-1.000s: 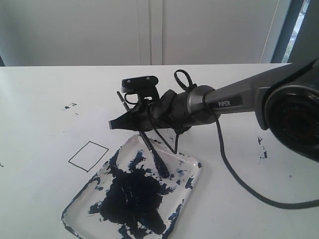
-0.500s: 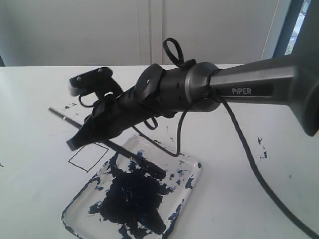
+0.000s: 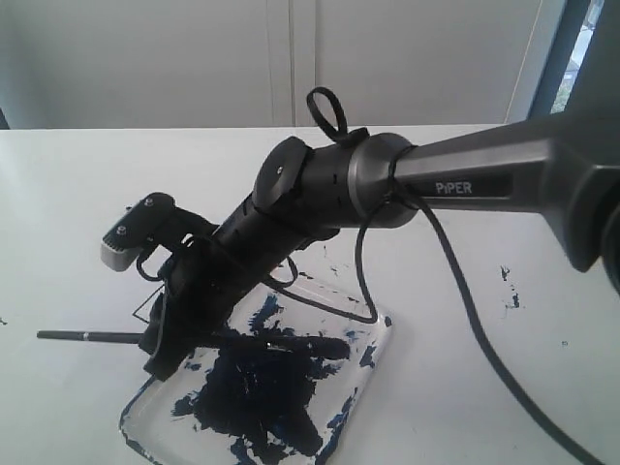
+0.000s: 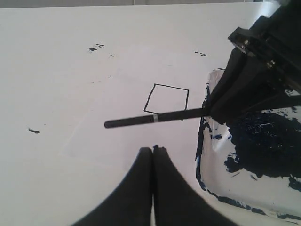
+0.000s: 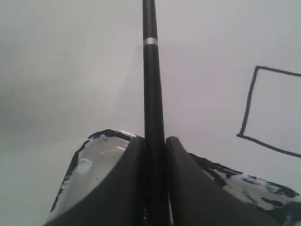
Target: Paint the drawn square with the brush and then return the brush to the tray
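Grip of the right gripper (image 5: 154,139): nearly closed, pinching the brush (image 4: 141,119) partway along its shaft, jaws snug on either side. Holds it almost level, handle end jutting left over bare table, dark tip held above the paint blotch of the tray (image 3: 373,354). Looks like lifting and turning the brush. Worth dragging the tip lightly through the wet paint, then lifting with little excess so as not to drip on the way across. Needs only a short carry left to the drawn square (image 4: 168,100), blank inside, just beside the tray's left rim. Should tilt the tip down before touching paper, to avoid smearing with the side of the bristles. Left gripper (image 4: 153,149): pressed shut, empty, hovering apart from the brush and clear of the work. Beyond, white table (image 3: 77,194) dotted with small dark specks (image 3: 509,291). Farther back, pale wall panels (image 3: 194,58), with a sliver of window (image 3: 581,48) at far right.
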Controlling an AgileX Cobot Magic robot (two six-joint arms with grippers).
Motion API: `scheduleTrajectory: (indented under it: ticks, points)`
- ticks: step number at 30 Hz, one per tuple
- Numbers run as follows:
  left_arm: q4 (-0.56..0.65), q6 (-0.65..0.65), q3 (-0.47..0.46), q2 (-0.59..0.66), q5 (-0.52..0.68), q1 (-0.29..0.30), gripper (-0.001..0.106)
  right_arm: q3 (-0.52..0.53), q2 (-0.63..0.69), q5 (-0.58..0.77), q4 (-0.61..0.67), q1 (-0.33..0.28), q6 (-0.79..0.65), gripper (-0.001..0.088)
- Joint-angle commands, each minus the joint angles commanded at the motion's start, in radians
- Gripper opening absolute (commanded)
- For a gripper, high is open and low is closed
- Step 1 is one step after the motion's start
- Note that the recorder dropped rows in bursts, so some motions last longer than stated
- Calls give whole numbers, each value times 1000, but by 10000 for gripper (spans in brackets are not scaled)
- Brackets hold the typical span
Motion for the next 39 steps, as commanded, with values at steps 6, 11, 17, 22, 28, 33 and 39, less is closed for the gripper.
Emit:
scheduleTrajectory:
  ticks: [6,11,17,22,28,33,39]
  points:
    - [0,0,0,0,0,0,0,-2,32,58,178,2,-201,0]
    - [0,0,0,0,0,0,0,-45,78,125,232,6,-250,0]
    - [0,0,0,0,0,0,0,-63,79,-36,392,6,-250,0]
    - [0,0,0,0,0,0,0,-68,55,-260,456,9,-197,0]
    - [0,0,0,0,0,0,0,-60,17,-557,459,50,-58,0]
    - [0,0,0,0,0,0,0,19,-46,-757,459,108,-54,0]
    - [0,0,0,0,0,0,0,168,-148,-1054,562,156,-40,0]
